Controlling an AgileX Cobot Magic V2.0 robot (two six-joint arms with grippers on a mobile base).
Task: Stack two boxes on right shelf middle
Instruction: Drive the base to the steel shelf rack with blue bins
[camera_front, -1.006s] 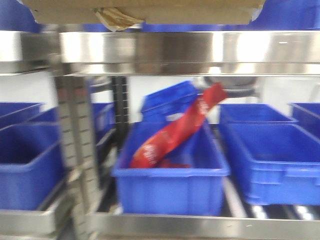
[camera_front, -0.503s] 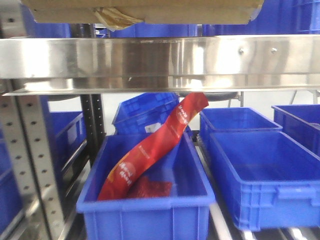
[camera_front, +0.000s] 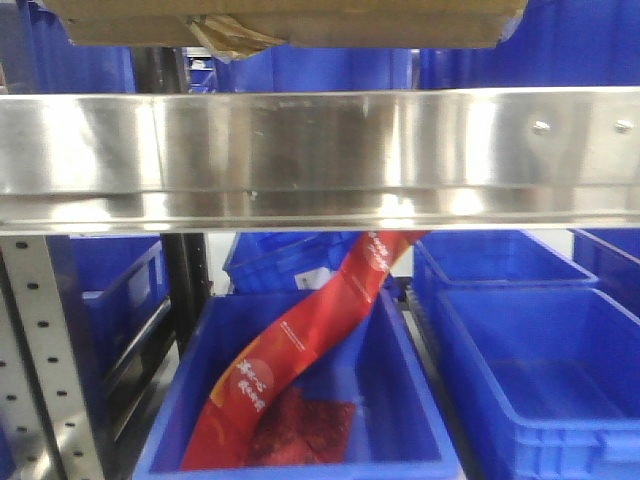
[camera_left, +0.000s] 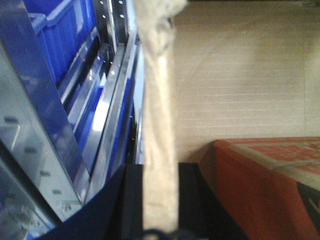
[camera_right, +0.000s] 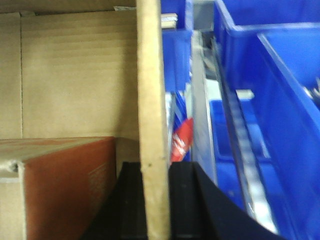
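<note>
Two grippers share one load here. The left gripper (camera_left: 160, 172) has its dark jaws pinched onto the upright wall of a tan cardboard carton (camera_front: 290, 20), and the right gripper (camera_right: 154, 172) is clamped the same way on the opposite wall, so the carton hangs between the arms. In the front view its underside shows at the very top of the frame, with a loose tape strip (camera_front: 235, 38) dangling from the bottom edge. It sits above the shiny steel beam (camera_front: 320, 150) of the shelf and does not touch it. Both wrist views look into the open carton, where an orange-red box (camera_left: 265, 185) lies against the inner wall (whether this is the second of the two boxes I cannot tell, and no other cardboard carton shows). I judge the step in hand to be the carry-in: the carton is at the level's height but not yet set down. The next move calls for both arms to advance together, holding the carton level so its thin walls do not fold. Its bottom must pass over the beam and come down short of the blue bins (camera_front: 560, 40) behind. The bin (camera_front: 395, 370) with the red packet (camera_front: 300, 350) below plays no part.
</note>
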